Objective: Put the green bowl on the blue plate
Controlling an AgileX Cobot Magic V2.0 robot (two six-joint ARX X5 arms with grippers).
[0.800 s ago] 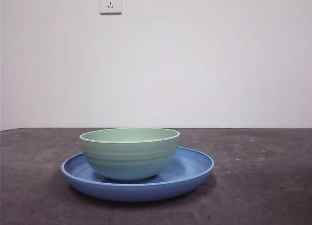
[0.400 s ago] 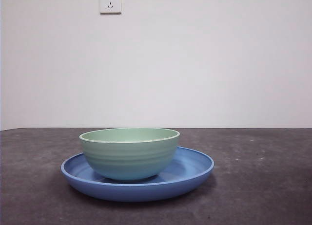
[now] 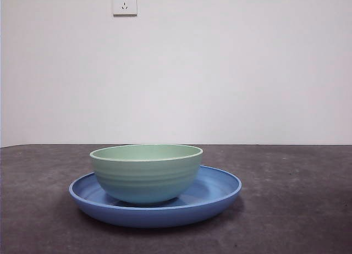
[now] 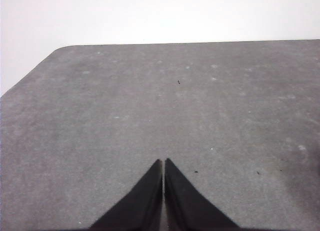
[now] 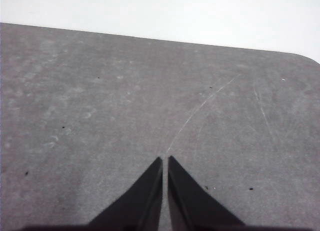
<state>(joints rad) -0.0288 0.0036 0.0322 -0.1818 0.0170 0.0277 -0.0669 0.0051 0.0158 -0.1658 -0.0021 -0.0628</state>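
Evidently the green bowl (image 3: 146, 173) is sitting upright inside the blue plate (image 3: 220, 194) on the table (image 3: 297, 210) — the placement looking done — while the left gripper (image 4: 163, 163) and right gripper (image 5: 165, 161) are waiting, jaws closed and empty, over bare tabletop.

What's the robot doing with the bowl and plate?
Nothing is being handled at this moment. The green bowl sits upright in the blue plate on the dark table, a bit off-centre. Neither arm shows in the front view. The left gripper and the right gripper both hang over bare tabletop with jaws shut, holding nothing.
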